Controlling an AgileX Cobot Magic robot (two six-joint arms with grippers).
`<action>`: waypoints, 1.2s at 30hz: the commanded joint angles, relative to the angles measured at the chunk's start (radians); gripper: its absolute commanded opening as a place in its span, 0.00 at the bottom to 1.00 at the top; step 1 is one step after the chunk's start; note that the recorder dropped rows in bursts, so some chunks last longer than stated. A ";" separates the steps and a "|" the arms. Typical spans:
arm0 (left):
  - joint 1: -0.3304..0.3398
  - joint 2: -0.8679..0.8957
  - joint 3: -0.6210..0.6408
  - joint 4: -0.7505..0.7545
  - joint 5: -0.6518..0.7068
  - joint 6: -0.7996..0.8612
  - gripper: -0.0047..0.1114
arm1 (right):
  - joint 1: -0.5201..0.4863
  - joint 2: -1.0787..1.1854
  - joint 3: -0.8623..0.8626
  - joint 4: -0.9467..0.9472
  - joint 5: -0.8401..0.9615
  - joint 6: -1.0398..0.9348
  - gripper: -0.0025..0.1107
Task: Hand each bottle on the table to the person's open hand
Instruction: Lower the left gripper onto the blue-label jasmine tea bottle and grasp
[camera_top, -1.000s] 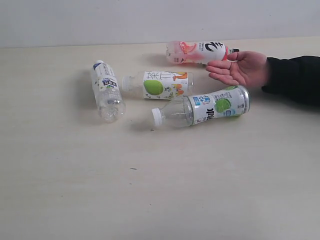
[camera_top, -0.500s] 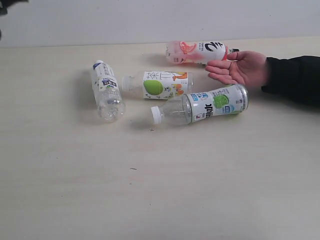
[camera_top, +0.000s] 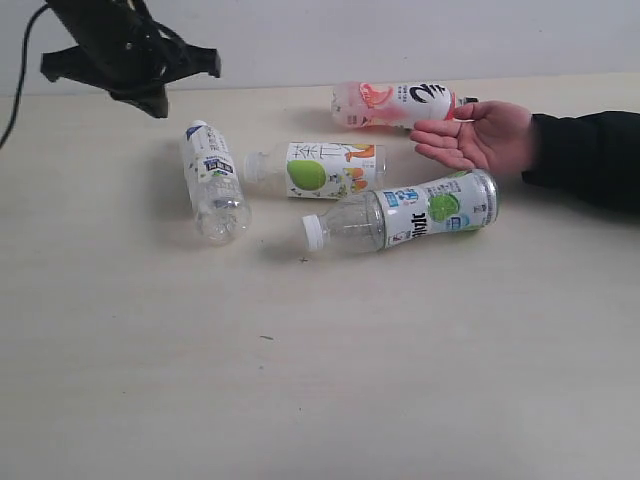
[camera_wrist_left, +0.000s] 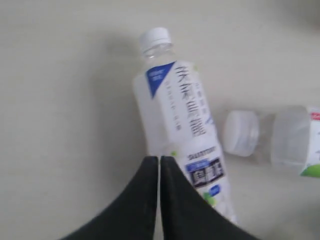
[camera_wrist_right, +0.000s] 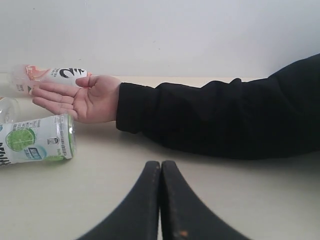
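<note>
Hovered above the blue-white-label bottle (camera_wrist_left: 175, 115) at ten o'clock on the worktop (camera_top: 300, 400) with left claw (camera_wrist_left: 159, 158) shut, empty; right claw (camera_wrist_right: 160, 162) likewise. Needed next, probably: spreading wide, lowering astride it.

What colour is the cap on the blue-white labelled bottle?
White cap on that bottle; clearest in the left wrist view.

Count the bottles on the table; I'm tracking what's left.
4: blue-white bottle far left, apple bottle mid-table, lime bottle in front of the open hand, pink bottle behind it. None looks hidden.
</note>
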 joint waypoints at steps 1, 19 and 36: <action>-0.007 0.054 -0.053 -0.082 -0.087 -0.013 0.24 | -0.009 -0.005 0.005 -0.001 -0.002 -0.009 0.02; -0.007 0.181 -0.051 -0.078 -0.223 -0.173 0.92 | -0.009 -0.005 0.005 -0.001 -0.002 -0.009 0.02; -0.005 0.268 -0.049 0.052 -0.217 -0.264 0.91 | -0.009 -0.005 0.005 -0.001 -0.002 -0.009 0.02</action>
